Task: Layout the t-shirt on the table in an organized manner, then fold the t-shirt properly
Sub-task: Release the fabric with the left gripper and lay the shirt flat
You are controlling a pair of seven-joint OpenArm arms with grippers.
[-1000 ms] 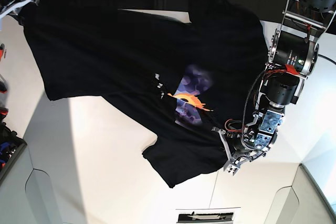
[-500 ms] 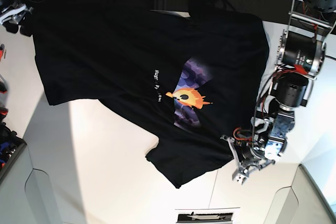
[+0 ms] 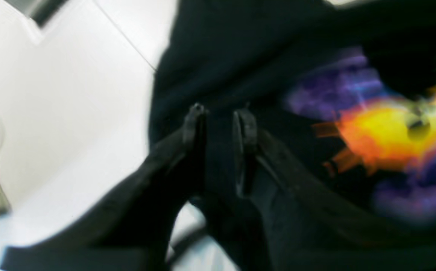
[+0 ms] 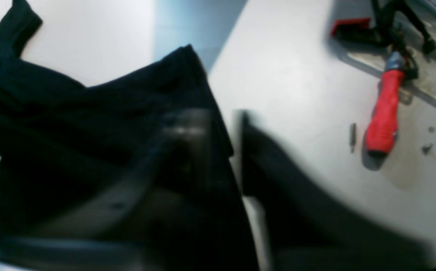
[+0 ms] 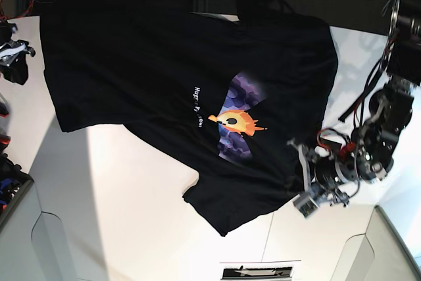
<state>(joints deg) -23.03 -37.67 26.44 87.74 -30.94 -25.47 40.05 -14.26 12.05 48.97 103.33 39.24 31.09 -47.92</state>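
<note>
The black t-shirt [image 5: 164, 64] lies spread on the white table [image 5: 131, 195], with an orange and purple print [image 5: 237, 123] and white lettering facing up. No neck label or grey tag shows. My left gripper [image 5: 297, 177] is at the shirt's right edge. In the left wrist view the left gripper [image 3: 219, 124] is partly open over the shirt [image 3: 240, 56], and the view is blurred. My right gripper [image 5: 18, 57] is off the shirt's left edge, apart from it. In the blurred right wrist view the right gripper [image 4: 221, 128] has a gap between its fingers, beside the shirt [image 4: 90, 131].
A red-handled screwdriver [image 4: 383, 109] and a loose bit [image 4: 352, 137] lie on the table [image 4: 296, 94] by a shallow tray [image 4: 428, 82]. A dark bin [image 5: 10, 192] stands at the left edge. A printed sheet [image 5: 260, 271] lies at the front edge.
The shirt has been drawn flatter and wider, and its print now shows fully. My left gripper moved up at the shirt's edge. My right gripper moved down the left side, away from the shirt.
</note>
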